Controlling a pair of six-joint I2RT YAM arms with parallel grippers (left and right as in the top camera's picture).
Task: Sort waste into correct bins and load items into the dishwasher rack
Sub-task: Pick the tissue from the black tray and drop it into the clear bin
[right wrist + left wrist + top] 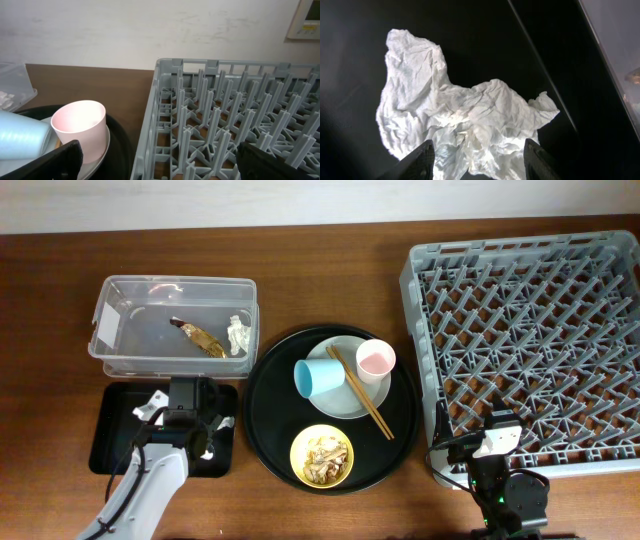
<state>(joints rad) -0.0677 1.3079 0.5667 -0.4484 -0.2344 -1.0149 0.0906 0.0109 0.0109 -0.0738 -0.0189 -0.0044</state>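
Observation:
My left gripper (pixel 190 408) (pixel 480 160) is open, low over the flat black tray (pixel 110 445), its fingers either side of a crumpled white napkin (pixel 460 115) lying there. The clear box (pixel 110 330) holds a brown wrapper (pixel 200 335) and another napkin (pixel 238 335). On the round black tray (pixel 265 400) a plate (pixel 340 406) carries a blue cup (pixel 318 377) on its side, an upright pink cup (pixel 376 358) and chopsticks (pixel 362 395). A yellow bowl (pixel 298 450) holds food scraps (pixel 325 458). My right gripper (pixel 495 435) (pixel 160 160) is open and empty at the rack's (pixel 530 330) front left corner.
The right wrist view shows the pink cup (pixel 80 125), the blue cup (pixel 20 135), the plate's rim (pixel 102 150) and the rack's pegs (pixel 210 100). A white wall runs behind the brown table (pixel 330 240). The rack holds nothing.

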